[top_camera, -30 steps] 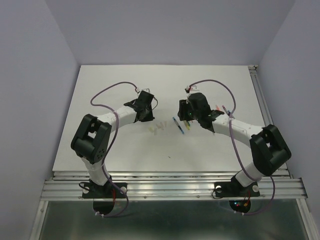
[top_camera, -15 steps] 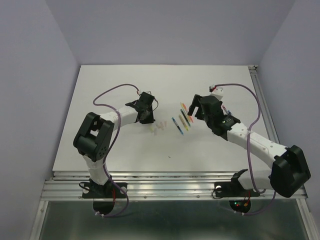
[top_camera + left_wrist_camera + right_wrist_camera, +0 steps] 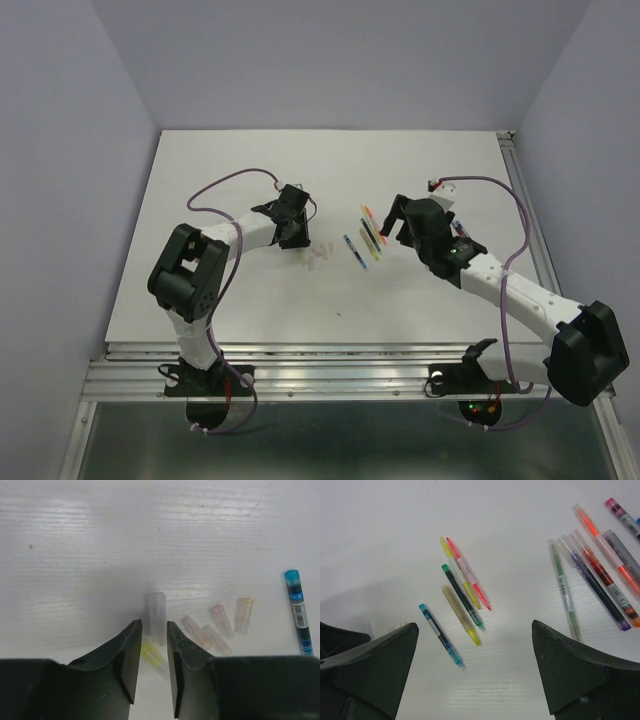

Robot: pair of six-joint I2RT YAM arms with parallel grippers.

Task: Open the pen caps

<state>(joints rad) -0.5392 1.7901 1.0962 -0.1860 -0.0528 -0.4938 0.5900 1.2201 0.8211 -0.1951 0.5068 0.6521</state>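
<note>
Far half: bare desk (image 3: 330,165) from far-left to far-right corner; widest passage.
Left edge: bare strip outside the left arm (image 3: 235,235).
Centre: caps (image 3: 221,621) strewn close, slim gaps between, just past the left gripper (image 3: 154,625).
Left jaws: partly open, one cap (image 3: 155,607) loose between the tips; little room.
Lane: thin bare strip between caps and blue pen (image 3: 441,637).
Centre-right: loose pens (image 3: 463,598) fanned tight below the right gripper (image 3: 474,626), jaws spread wide.
Toward right edge: pen row (image 3: 597,585) packed side by side; bare gap parts it from the loose pens.
Near edge: bare between arm bases; right arm (image 3: 500,285) slants over the near-right corner.
</note>
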